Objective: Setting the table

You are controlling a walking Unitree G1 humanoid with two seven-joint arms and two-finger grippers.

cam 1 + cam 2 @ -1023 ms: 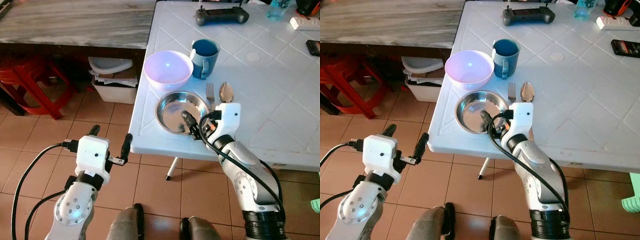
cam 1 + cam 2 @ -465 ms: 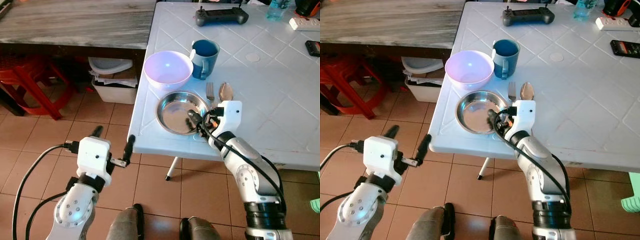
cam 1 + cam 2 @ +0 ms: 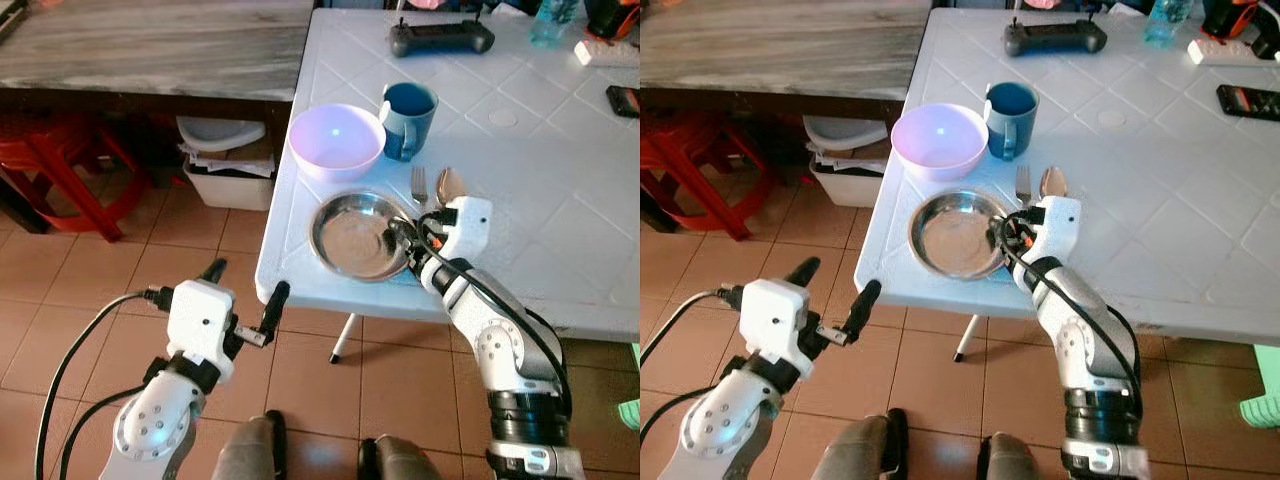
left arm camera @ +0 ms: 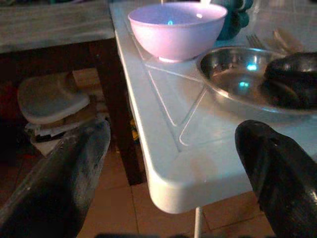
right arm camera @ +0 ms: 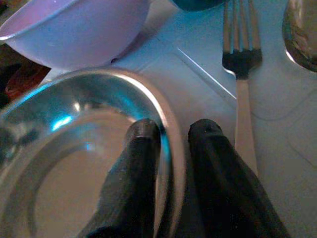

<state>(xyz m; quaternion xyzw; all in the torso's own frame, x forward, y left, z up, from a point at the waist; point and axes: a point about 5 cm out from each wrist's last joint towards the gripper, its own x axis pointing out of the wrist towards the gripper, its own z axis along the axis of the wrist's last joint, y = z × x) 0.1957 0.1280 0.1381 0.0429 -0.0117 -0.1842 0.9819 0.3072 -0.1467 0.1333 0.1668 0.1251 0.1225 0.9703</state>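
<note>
A shallow steel bowl (image 3: 350, 238) sits near the front left corner of the white table (image 3: 560, 200). My right gripper (image 5: 173, 131) is shut on its right rim, one finger inside and one outside. A fork (image 5: 241, 74) and a spoon (image 3: 447, 184) lie just right of the bowl. Behind it stand a pink bowl (image 3: 335, 140) and a blue mug (image 3: 408, 115). My left gripper (image 3: 248, 281) hangs open in front of the table corner (image 4: 183, 178), holding nothing.
A black controller (image 3: 440, 38), a phone (image 3: 625, 100), a power strip (image 3: 605, 50) and a bottle (image 3: 555, 15) lie at the table's far side. A wooden bench (image 3: 150, 45) stands left, with a red stool (image 3: 60, 170) and a white box (image 3: 230, 175) below. Tiled floor lies underneath.
My right gripper slid across the steel bowl from its middle to its right rim and closed on it. The left arm moved a little nearer the table corner.
</note>
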